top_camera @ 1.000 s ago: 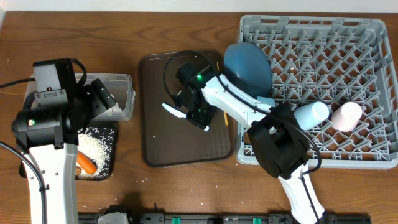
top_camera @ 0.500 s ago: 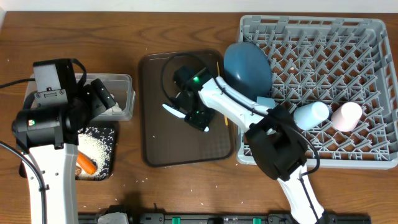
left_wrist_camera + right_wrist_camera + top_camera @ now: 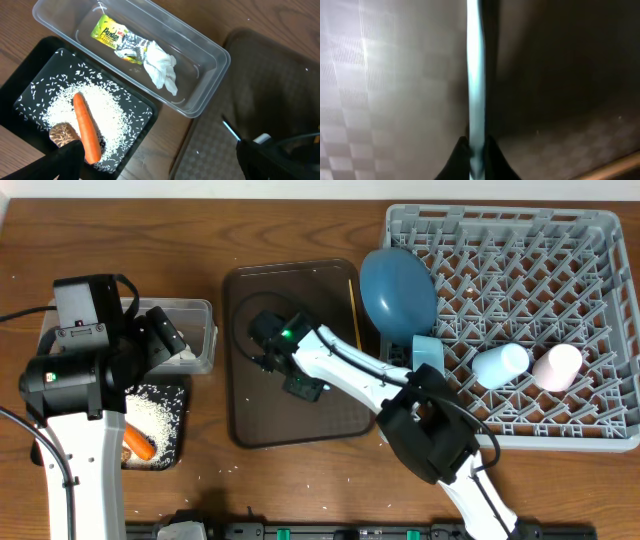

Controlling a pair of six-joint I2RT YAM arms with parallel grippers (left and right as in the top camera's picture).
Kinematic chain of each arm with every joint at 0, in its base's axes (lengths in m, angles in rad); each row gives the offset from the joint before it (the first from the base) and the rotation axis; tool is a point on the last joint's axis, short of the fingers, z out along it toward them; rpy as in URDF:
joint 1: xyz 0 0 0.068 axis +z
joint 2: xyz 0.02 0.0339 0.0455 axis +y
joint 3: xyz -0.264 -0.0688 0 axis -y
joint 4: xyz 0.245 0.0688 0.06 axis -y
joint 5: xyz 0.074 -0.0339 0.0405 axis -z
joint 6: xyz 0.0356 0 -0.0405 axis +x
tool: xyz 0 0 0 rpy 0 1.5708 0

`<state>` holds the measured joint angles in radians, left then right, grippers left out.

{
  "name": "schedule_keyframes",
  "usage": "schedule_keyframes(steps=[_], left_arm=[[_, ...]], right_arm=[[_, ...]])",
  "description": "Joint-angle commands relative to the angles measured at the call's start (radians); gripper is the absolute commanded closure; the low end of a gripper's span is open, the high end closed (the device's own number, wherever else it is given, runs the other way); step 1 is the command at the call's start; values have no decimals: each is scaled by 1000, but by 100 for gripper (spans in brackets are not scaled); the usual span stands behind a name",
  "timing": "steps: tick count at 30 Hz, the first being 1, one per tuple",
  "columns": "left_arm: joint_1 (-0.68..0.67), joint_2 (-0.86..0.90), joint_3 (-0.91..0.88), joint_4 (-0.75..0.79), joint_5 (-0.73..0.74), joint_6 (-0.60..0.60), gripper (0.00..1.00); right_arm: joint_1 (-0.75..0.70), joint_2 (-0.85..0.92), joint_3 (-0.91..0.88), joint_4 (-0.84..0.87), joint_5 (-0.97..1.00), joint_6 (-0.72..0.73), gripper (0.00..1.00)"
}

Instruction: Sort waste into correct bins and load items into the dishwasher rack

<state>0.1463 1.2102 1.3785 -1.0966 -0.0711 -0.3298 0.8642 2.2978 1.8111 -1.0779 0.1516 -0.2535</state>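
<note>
My right hand (image 3: 476, 161) is closed on the light-blue knife (image 3: 475, 75). My fingertips (image 3: 461, 159) pinch it edge-on, low over the middle of the brown serving tray (image 3: 250, 420). I cannot tell whether the blade touches the tray floor.

My left hand (image 3: 165, 167) hangs wide open and holds nothing. It is just left of the serving tray, above the two bins. The clear tub (image 3: 210, 55) lies on the surface left of the tray, with the yellow-green wrapper (image 3: 111, 37) and the crumpled tissue (image 3: 160, 67) touching each other inside it. The black tray (image 3: 30, 85) sits just beside the tub, also left of the serving tray. It holds the spread of rice (image 3: 110, 107), with the carrot (image 3: 86, 127) lying on the rice and the brown lump (image 3: 62, 134) against the carrot's side.

The chopstick (image 3: 355, 315) lies along the serving tray's right edge. The grey rack (image 3: 590, 430) stands just beside that edge. In it the dark-blue plate (image 3: 398, 288) and the pale-blue bowl (image 3: 427, 352) stand on edge nearest the tray. Farther from the tray, the light-blue cup (image 3: 500, 363) and the pink cup (image 3: 557, 366) lie side by side.
</note>
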Motion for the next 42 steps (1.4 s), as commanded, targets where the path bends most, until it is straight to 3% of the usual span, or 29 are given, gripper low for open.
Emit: schedule_keyframes(steps=[1, 7, 13, 22, 27, 42], left_arm=[[4, -1, 2, -3, -8, 3, 2], [4, -1, 2, -3, -8, 3, 2], [4, -1, 2, -2, -8, 3, 2], [4, -1, 2, -2, -8, 3, 2], [4, -1, 2, -2, -8, 3, 2], [4, -1, 2, -3, -8, 3, 2]], right_arm=[[3, 57, -22, 9, 24, 13, 90], [-5, 57, -22, 11, 2, 13, 99], [-10, 56, -21, 12, 28, 23, 99], [-27, 4, 31, -16, 107, 171, 99], [-51, -89, 81, -39, 107, 322, 99], [-256, -406, 98, -96, 2, 626, 99]])
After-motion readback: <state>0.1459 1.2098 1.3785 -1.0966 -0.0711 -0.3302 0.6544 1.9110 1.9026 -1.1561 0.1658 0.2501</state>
